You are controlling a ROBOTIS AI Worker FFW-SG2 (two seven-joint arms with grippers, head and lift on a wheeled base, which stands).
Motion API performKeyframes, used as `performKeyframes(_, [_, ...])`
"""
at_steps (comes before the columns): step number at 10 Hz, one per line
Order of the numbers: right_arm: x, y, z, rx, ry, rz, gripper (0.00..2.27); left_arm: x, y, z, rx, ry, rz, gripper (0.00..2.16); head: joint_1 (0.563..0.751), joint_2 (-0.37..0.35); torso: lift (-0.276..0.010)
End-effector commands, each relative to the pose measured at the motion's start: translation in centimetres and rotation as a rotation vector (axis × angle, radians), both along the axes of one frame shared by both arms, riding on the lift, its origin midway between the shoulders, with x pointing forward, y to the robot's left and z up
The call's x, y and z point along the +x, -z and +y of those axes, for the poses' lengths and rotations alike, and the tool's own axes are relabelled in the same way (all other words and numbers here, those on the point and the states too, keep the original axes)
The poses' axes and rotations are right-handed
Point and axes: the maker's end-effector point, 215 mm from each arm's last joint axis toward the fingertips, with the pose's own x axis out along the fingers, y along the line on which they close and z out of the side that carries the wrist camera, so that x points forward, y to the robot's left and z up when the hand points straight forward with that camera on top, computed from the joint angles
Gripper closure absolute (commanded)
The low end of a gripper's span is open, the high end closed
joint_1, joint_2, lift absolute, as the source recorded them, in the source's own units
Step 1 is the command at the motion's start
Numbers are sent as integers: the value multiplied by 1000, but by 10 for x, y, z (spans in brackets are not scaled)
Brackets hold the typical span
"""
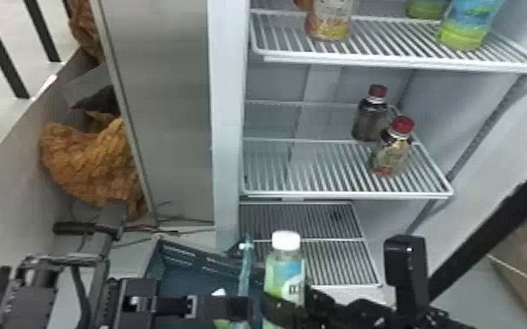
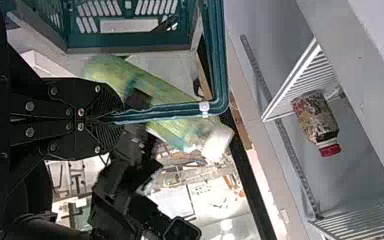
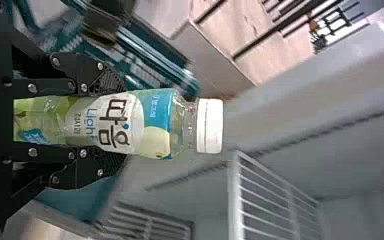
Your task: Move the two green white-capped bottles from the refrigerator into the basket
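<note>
My right gripper (image 1: 284, 308) holds a green bottle (image 1: 283, 272) upright over the basket (image 1: 155, 262), outside the refrigerator. In the right wrist view the right gripper (image 3: 114, 126) is shut on the middle of this bottle (image 3: 152, 122), its white cap (image 3: 210, 125) beyond the fingers. My left gripper (image 1: 237, 308) is at the basket's rim. The left wrist view has the left gripper (image 2: 114, 119) shut at the basket's rim (image 2: 170, 109), with the held bottle (image 2: 165, 95) behind that rim. Something white and a bit of green show inside the basket, partly hidden by the left arm.
On the refrigerator's middle shelf (image 1: 319, 191) stand two dark red-capped bottles (image 1: 389, 153). The upper shelf (image 1: 385, 57) carries a green-blue bottle (image 1: 470, 26), another green one behind it, and an orange-labelled bottle (image 1: 329, 22). The refrigerator's side wall (image 1: 227, 131) rises behind the basket.
</note>
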Motion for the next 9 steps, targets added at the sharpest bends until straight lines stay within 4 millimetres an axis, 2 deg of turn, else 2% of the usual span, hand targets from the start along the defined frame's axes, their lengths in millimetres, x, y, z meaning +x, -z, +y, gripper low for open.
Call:
performKeyframes(1, [-16, 19, 20, 61, -53, 93, 866, 0, 0, 0, 4, 3, -2, 1161, 695, -96, -263])
performKeyframes(3, [-20, 32, 24, 62, -79, 133, 783, 1, 0, 0, 6, 3, -5, 1161, 695, -52, -263])
performKeyframes(5, [-17, 32, 20, 46, -70, 123, 438, 1, 0, 0, 6, 5, -4, 1161, 695, -42, -263])
performKeyframes(7, [-11, 29, 11, 13, -51, 98, 240, 1, 1, 0, 9, 4, -4, 1161, 695, -54, -263])
performKeyframes(9, [8, 12, -14, -66, 11, 8, 217, 1, 1, 1, 9, 2, -5, 1161, 695, -69, -263])
